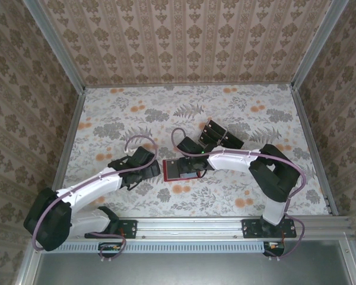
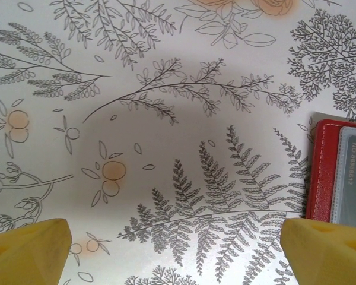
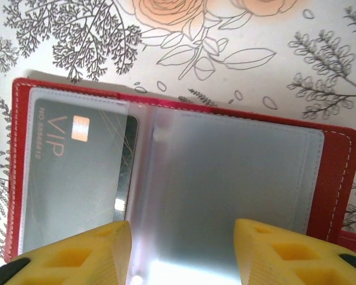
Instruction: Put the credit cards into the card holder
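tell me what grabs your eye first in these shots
A red leather-like folding wallet lies open mid-table, with a dark card marked VIP already in one clear sleeve and the right hand poised just over it. Behind it, a cluster of small black rectangular cards sits on the floral table cover. The left hand hangs open beside the wallet.

Table [image 1: 107, 113] w/ floral-print cover, ferns & orange blooms; damask-papered walls [image 1: 184, 41] on 3 sides; metal rail [image 1: 190, 225] at near edge.
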Controlling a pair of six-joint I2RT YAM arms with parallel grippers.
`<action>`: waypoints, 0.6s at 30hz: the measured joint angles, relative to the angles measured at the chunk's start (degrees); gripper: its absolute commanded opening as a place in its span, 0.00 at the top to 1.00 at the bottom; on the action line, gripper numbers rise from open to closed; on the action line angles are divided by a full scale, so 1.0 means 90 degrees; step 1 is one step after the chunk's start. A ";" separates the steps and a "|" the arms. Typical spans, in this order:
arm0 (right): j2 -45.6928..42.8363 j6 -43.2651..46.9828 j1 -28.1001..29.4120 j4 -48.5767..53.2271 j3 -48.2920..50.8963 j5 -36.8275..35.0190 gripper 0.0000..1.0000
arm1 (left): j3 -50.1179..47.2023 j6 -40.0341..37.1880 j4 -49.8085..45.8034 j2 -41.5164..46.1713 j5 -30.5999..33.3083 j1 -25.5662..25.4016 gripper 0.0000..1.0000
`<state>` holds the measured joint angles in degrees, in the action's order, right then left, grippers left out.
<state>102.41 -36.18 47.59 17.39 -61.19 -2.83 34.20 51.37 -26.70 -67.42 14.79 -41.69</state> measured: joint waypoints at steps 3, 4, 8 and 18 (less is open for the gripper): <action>-0.0080 0.0000 -0.0061 -0.0102 0.0022 0.0032 0.49 | 0.0056 -0.0002 0.0017 -0.0092 0.0002 -0.0075 0.00; -0.0100 0.0002 -0.0083 -0.0112 0.0022 0.0049 0.49 | 0.0085 -0.0005 0.0019 -0.0126 0.0002 -0.0087 0.00; -0.0168 0.0000 -0.0199 -0.0216 0.0083 0.0126 0.48 | 0.0165 -0.0022 0.0061 -0.0185 0.0000 -0.0158 0.00; -0.0143 -0.0010 -0.0442 -0.0284 0.0202 0.0369 0.48 | 0.0211 -0.0024 0.0163 -0.0442 -0.0002 -0.0289 0.00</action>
<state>101.12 -36.27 43.62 14.83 -59.37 0.49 36.10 51.16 -25.23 -71.40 14.76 -44.29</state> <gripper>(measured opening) 0.517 0.997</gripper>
